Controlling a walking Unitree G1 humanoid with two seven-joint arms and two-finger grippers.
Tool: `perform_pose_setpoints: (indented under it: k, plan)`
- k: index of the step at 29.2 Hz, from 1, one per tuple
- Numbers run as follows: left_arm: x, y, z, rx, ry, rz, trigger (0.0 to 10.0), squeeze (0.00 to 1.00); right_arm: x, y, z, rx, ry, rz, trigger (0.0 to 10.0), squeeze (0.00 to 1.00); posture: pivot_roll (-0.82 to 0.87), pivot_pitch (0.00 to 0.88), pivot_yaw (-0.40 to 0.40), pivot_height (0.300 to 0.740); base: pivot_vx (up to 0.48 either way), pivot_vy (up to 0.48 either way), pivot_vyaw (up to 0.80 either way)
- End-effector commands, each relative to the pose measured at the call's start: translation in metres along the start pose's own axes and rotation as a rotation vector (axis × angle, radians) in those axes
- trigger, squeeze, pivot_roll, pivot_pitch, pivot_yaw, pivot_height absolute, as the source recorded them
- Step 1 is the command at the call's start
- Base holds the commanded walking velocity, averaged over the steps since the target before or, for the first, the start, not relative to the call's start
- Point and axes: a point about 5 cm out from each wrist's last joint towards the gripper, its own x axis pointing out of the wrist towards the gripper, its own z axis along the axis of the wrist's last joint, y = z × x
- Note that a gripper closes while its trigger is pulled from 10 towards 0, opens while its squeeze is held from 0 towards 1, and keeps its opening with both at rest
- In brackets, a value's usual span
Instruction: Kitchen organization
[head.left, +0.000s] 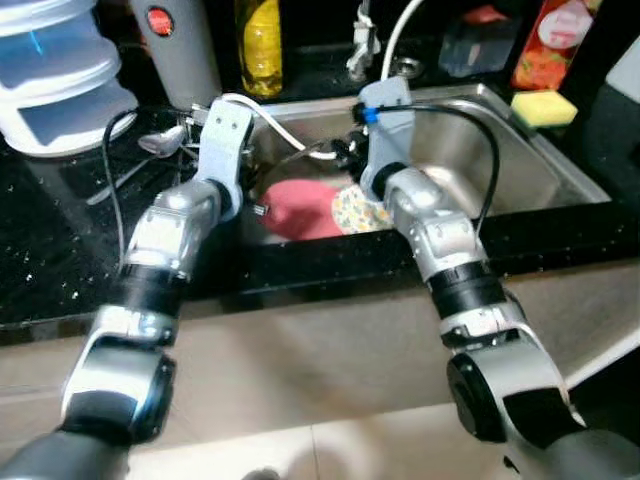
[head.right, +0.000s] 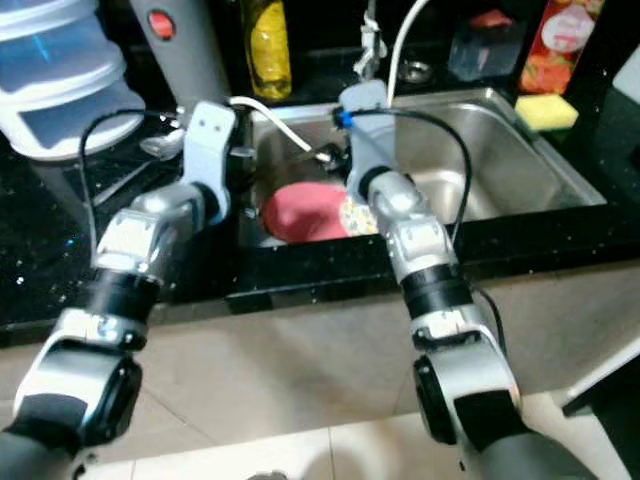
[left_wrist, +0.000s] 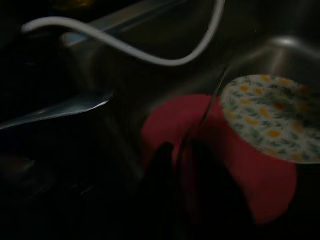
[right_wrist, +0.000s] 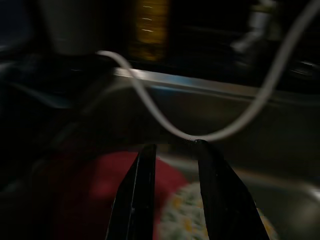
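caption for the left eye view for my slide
Both grippers reach into the steel sink above a red plate and a floral plate.

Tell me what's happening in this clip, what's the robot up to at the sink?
The robot stands at a steel sink with both arms reaching into the basin. The right gripper, fingers apart, hovers over a red plate and a floral plate lying on the sink bottom. The left gripper is up by the sink's left rim, well above the red plate. A white hose trails across the basin.
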Motion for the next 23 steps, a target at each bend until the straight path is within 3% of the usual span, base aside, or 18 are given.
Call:
perform_pose_setpoints:
  k: [1, 6, 7, 8, 9, 10, 13, 14, 15, 17, 18, 20, 23]
  plan:
    - [0.005, -0.001, -0.004, -0.006, 0.008, -0.015, 10.0, 1.00, 0.002, -0.004, -0.003, 0.000, 0.009, -0.028, 10.0, 0.00, 0.10, 0.000, 0.079, 0.740, 0.000, 0.000, 0.00]
    - [0.007, -0.006, 0.002, -0.010, -0.033, -0.063, 10.0, 1.00, 0.003, -0.006, -0.003, -0.006, 0.010, -0.034, 10.0, 0.00, 0.10, 0.000, 0.076, 0.740, 0.000, 0.000, 0.00]
    - [0.003, -0.005, 0.012, -0.005, -0.085, -0.081, 10.0, 0.19, 0.003, -0.004, -0.001, -0.004, -0.001, -0.019, 10.0, 0.00, 0.11, 0.000, 0.070, 0.740, 0.000, 0.000, 0.00]
    - [0.001, -0.001, 0.020, -0.001, -0.123, -0.078, 10.0, 0.00, 0.004, -0.002, 0.001, -0.003, -0.014, -0.002, 10.0, 0.00, 0.12, 0.000, 0.066, 0.740, 0.000, 0.000, 0.00]
    - [0.001, -0.001, 0.020, -0.001, -0.123, -0.078, 10.0, 0.00, 0.004, -0.002, 0.001, -0.003, -0.014, -0.002, 10.0, 0.00, 0.12, 0.000, 0.066, 0.740, 0.000, 0.000, 0.00]
    - [-0.005, 0.017, 0.034, 0.015, -0.190, -0.006, 10.0, 0.00, 0.005, 0.005, 0.006, -0.007, -0.041, 0.030, 10.0, 0.00, 0.12, 0.000, 0.062, 0.740, 0.000, 0.000, 0.00]
    - [-0.012, 0.042, 0.042, 0.031, -0.226, 0.117, 10.0, 0.00, 0.006, 0.011, 0.011, -0.013, -0.069, 0.052, 10.0, 0.00, 0.13, 0.000, 0.059, 0.740, 0.000, 0.000, 0.00]
    - [-0.015, 0.051, 0.041, 0.052, -0.218, 0.176, 10.0, 0.00, 0.006, 0.012, 0.012, -0.012, -0.075, 0.057, 10.0, 0.00, 0.14, 0.000, 0.054, 0.740, 0.000, 0.000, 0.00]
    - [-0.015, 0.051, 0.041, 0.052, -0.218, 0.176, 10.0, 0.00, 0.006, 0.012, 0.012, -0.012, -0.075, 0.057, 10.0, 0.00, 0.14, 0.000, 0.054, 0.740, 0.000, 0.000, 0.00]
    - [-0.020, 0.073, 0.034, 0.077, -0.167, 0.296, 10.0, 0.00, 0.007, 0.014, 0.014, -0.011, -0.085, 0.065, 10.0, 0.00, 0.14, 0.000, 0.046, 0.740, 0.000, 0.000, 0.00]
    - [-0.020, 0.073, 0.034, 0.077, -0.167, 0.296, 10.0, 0.00, 0.007, 0.014, 0.014, -0.011, -0.085, 0.065, 10.0, 0.00, 0.14, 0.000, 0.046, 0.740, 0.000, 0.000, 0.00]
    - [-0.026, 0.095, 0.022, 0.063, -0.094, 0.393, 10.0, 0.00, 0.008, 0.014, 0.017, -0.010, -0.099, 0.072, 10.0, 0.00, 0.14, 0.000, 0.047, 0.740, 0.000, 0.000, 0.00]
    - [-0.028, 0.101, 0.016, 0.036, -0.067, 0.412, 10.0, 0.00, 0.007, 0.015, 0.019, -0.010, -0.108, 0.074, 10.0, 0.00, 0.14, 0.000, 0.053, 0.740, 0.000, 0.000, 0.00]
